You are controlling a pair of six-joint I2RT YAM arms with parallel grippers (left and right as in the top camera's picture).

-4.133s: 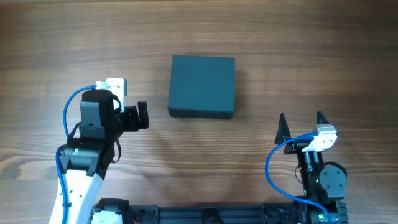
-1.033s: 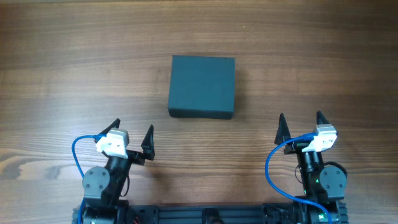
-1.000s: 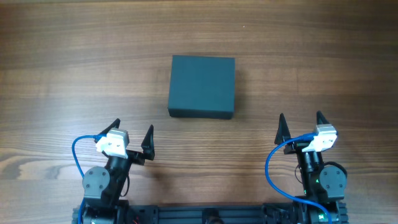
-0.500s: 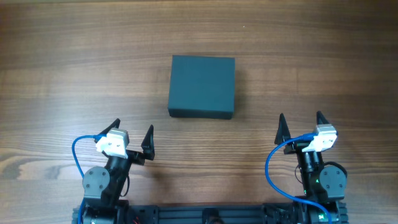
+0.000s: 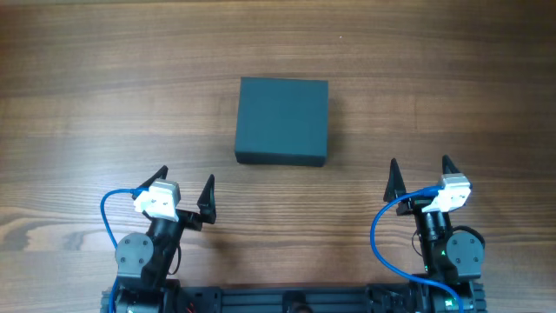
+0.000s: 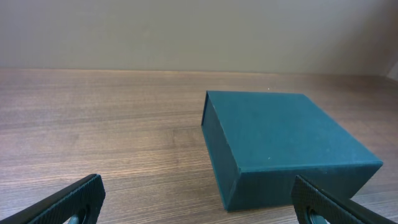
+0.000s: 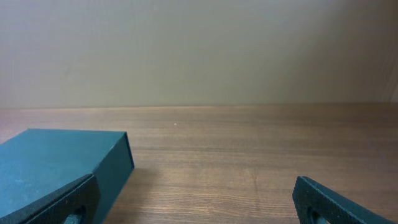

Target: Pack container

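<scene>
The container [image 5: 282, 120] is a dark teal-grey square box lying shut, lid flat, in the middle of the wooden table. It also shows in the left wrist view as the container [image 6: 280, 146] ahead and to the right, and at the lower left of the right wrist view as the container [image 7: 56, 165]. My left gripper [image 5: 185, 184] rests near the front edge, left of the box, open and empty. My right gripper [image 5: 420, 165] sits near the front right, open too, with nothing between its fingers.
Bare wood-grain table [image 5: 452, 78] surrounds the box on all sides. A plain beige wall [image 6: 199, 31] rises behind the far table edge. Blue cables [image 5: 109, 213] loop beside each arm base.
Since the earliest frame the left arm has drawn back from beside the box to the front edge. Nothing has moved over the last second.
</scene>
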